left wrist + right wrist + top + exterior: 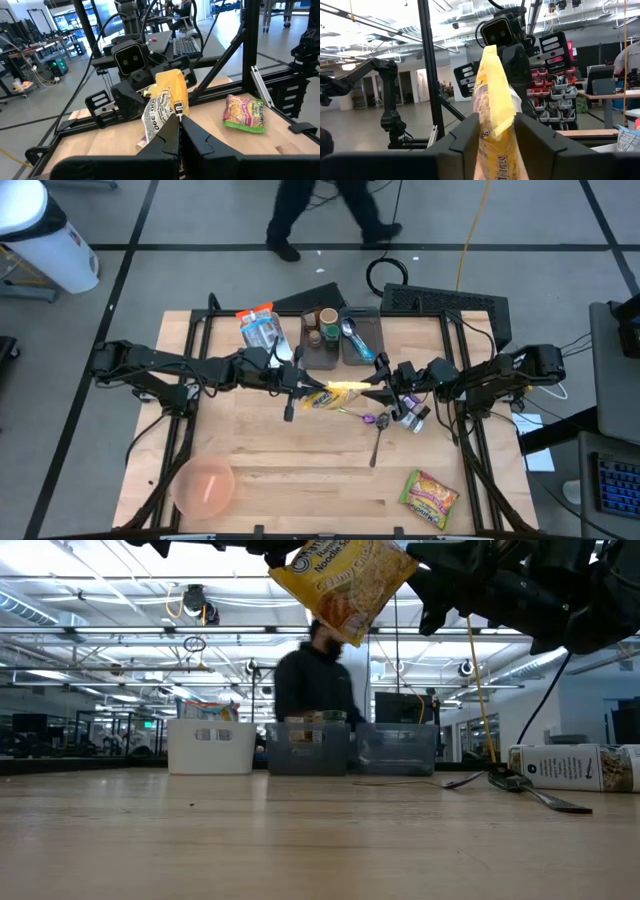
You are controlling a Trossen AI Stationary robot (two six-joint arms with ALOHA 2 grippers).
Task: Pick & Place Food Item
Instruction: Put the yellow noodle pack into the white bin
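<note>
Bench [300, 470]: pale wood, both arms reaching in to meet near its centre, seen from above.

Left arm enters from 9 o'clock, right arm from 3 o'clock. Between them a yellow noodle packet [335, 393] hangs clear of the bench; the table-level view shows it high in the air [343, 585], tilted.

Left claw [300, 387]: fingers together, clamped on one end of the packet; its own camera shows the packet [167, 97] pinched right at the fingertips [170, 132].

Right claw [385, 393]: fingers apart but close on either side of the packet's other end [492, 100]. Whether the pads actually press it, cannot tell. Reads as a handover midway.

Around the bench: pink bowl [205, 485] at 7 o'clock, green snack packet [430, 495] at 5 o'clock, grey trays [340, 335] with a jar and spoon at 12 o'clock, a clear bag [262, 330] just beside them at 11 o'clock, a spoon [378, 442] below centre. A person [320, 215] walks on the floor beyond the 12 o'clock edge.

Risks, as judged:
- If the left claw lets go before the right has a firm bite, the slick film could slip and the packet drops onto the spoon.
- Both claws pulling at once may tear or crush the packet.
- Claws are near each other; a small misalignment could bump fingers.
</note>
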